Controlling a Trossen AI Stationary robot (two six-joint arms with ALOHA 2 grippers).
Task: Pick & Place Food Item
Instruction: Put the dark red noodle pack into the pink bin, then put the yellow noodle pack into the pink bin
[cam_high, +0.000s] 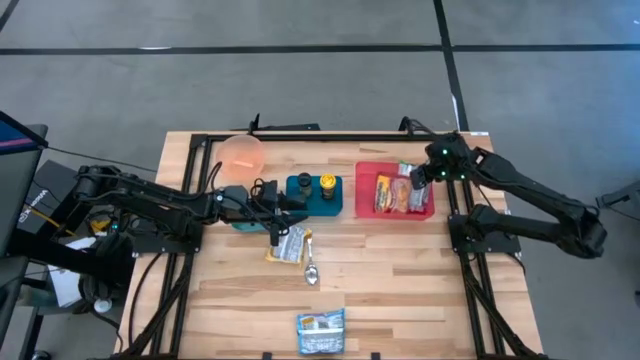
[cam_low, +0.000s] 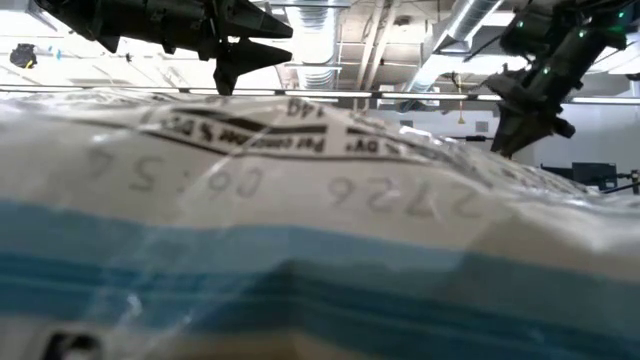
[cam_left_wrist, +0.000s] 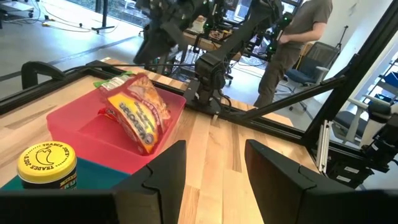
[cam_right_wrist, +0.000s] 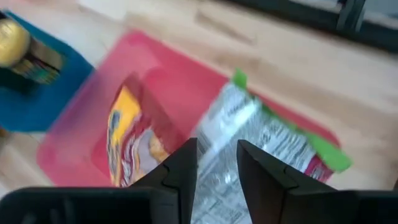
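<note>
Two hands are in view. We see the right hand (cam_high: 420, 178) above the red tray (cam_high: 365, 190), fingers slightly apart and empty — a silver-and-green snack packet (cam_right_wrist: 249, 134) lies directly beneath it, beside a yellow packet (cam_high: 383, 194). The left hand (cam_high: 283, 200), fingers parted and gripping nothing, hovers near the teal tray (cam_high: 303, 203) holding one yellow-lidded jar (cam_high: 328, 183). We judge the packets light, crinkly and slippery; a pinch at a sealed edge suits best. Elsewhere on the desk (cam_high: 400, 290): one pouch (cam_high: 289, 244), one spoon (cam_high: 311, 268), one blue packet (cam_high: 321, 331), one orange bowl (cam_high: 242, 155).
</note>
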